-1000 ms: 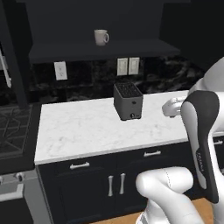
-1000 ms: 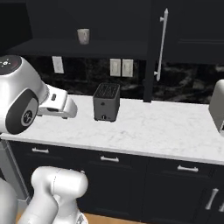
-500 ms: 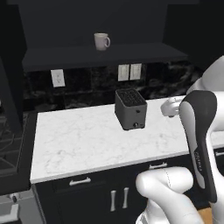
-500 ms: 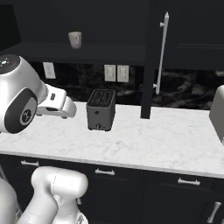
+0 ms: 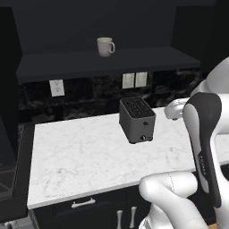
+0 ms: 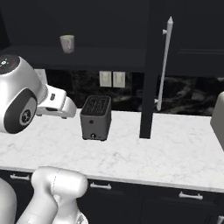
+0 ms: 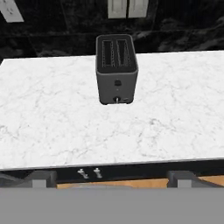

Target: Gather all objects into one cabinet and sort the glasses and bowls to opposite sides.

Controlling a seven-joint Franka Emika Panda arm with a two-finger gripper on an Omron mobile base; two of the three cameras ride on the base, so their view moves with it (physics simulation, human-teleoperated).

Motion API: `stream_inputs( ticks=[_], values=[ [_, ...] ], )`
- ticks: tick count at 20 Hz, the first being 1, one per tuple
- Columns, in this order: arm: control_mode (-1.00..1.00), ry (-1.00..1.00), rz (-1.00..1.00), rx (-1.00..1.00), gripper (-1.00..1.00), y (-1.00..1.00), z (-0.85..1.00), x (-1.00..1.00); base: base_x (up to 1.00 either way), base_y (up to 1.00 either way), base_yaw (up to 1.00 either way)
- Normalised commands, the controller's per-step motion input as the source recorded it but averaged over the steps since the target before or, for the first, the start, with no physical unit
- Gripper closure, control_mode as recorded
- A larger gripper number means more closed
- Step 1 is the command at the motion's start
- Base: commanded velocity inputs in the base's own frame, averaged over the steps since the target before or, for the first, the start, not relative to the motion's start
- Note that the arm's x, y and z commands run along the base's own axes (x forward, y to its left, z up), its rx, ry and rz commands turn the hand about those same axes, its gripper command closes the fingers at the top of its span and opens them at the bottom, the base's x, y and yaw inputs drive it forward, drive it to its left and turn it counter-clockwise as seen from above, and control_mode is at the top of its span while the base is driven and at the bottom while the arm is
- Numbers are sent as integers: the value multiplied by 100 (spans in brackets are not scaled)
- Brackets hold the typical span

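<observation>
A pale beige-grey mug point(image 5: 105, 46) point(image 6: 67, 43) stands upright on the dark shelf point(image 5: 112, 60) point(image 6: 92, 54) of the black wall cabinet, above the counter. The cabinet's tall door point(image 6: 146, 87) stands open edge-on, its long silver bar handle point(image 6: 165, 61) facing right. In the hand view my gripper point(image 7: 111, 178) is open with nothing between its fingertips point(image 7: 40, 178). It hangs over the front edge of the white marble counter point(image 7: 52, 118), looking down at a toaster. The mug sits well above and behind it. The bowls are out of view.
A dark grey toaster point(image 5: 137, 120) point(image 6: 96, 118) point(image 7: 116, 70) stands mid-counter below the shelf. Wall outlets point(image 5: 134, 80) point(image 6: 111, 78) sit on the black backsplash. Drawers with short silver pulls point(image 5: 84, 203) point(image 6: 100, 186) run under the counter. A pale object point(image 6: 218, 118) shows at the right edge.
The whole picture has shifted in both base views, so the base has driven and the counter and toaster now look nearer. The arm keeps its pose and the gripper stays open.
</observation>
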Motion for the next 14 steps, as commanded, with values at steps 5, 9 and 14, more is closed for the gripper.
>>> stream_inputs(
  ticks=[5, 9, 14],
  values=[
    [100, 0, 0, 0, -100, 0, 0, 0, 6, 0, 0],
    [-100, -5, 1, 0, -100, 0, 0, -7, 0, 0, 0],
    [-100, -16, 10, 1, -100, 0, 16, -17, 0, 0, 0]
  ],
)
